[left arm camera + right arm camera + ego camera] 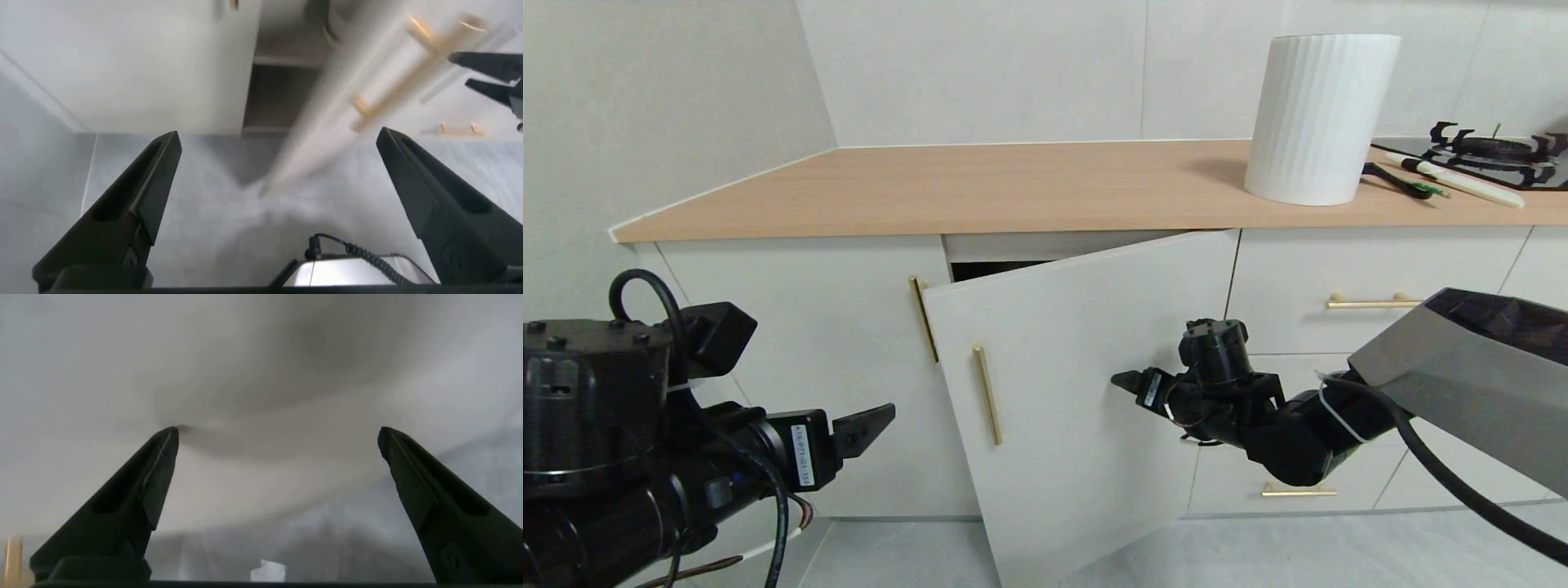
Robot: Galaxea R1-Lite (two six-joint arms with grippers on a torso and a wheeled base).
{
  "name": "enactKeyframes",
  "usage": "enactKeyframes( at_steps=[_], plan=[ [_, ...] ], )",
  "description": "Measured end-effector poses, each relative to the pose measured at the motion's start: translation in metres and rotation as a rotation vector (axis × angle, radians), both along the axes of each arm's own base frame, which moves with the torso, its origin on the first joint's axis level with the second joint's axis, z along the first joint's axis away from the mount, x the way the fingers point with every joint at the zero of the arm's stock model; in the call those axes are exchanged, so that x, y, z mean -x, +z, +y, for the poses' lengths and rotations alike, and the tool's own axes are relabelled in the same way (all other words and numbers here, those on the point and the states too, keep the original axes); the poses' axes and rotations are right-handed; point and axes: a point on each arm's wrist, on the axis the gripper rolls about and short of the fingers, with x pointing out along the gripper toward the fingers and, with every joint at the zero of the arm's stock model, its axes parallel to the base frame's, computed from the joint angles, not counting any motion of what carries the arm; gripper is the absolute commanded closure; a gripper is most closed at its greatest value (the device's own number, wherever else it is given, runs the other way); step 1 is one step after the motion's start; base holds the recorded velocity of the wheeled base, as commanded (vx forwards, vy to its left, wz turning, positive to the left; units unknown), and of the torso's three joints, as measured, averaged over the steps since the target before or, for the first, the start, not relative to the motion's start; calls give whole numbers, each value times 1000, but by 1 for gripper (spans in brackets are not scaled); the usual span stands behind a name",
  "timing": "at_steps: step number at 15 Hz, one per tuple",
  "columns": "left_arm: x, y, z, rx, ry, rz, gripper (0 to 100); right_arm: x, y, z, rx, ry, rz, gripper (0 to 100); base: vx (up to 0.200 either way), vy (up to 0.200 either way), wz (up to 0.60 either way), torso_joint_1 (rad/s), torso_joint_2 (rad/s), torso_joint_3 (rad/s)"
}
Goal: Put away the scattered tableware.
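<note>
**Desk:** Where is the tableware?

**Photographer:** Two long utensils lie side by side on the wooden surface (980,184), up and to the right of the open cabinet door (1078,343). One is white-handled (1462,181), the other black-handled (1401,181) with green at its end. Both rest at the edge of the black stove grate (1499,151). A tall ribbed white canister (1319,118) stands upright just beside them, on the side nearer the door.

**Desk:** And the door itself?

**Photographer:** It is swung partway out from the white cabinets, with a dark gap showing along its top edge. A slim gold handle (987,394) runs upright near its left edge.

**Desk:** Where are the arms?

**Photographer:** The right claw (276,433) sits low in front of the door's face, right of the gold handle. Its fingers are spread wide with nothing between them, and whether a tip touches the panel cannot be told. The left claw (278,135) hangs left of the door, level with the handle's lower end. It points toward the door, parted and holding nothing.
</note>
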Motion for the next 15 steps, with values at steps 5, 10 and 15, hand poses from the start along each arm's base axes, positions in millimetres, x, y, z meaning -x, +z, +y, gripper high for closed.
enactKeyframes(
  at_steps=[5, 10, 15],
  plan=[
    [0, 1, 0, 5, 3, -4, 0, -9, 4, 3, -36, -73, -18, 0, 0, 0, 0, 0, 0, 0],
    [1, 1, 1, 7, 4, -7, 0, -28, 6, -8, -58, -181, -43, 0, 0, 0, 0, 0, 0, 0],
    [1, 1, 1, 8, 5, -8, 0, -41, 2, -16, -45, -251, -61, 0, 0, 0, 0, 0, 0, 0]
  ],
)
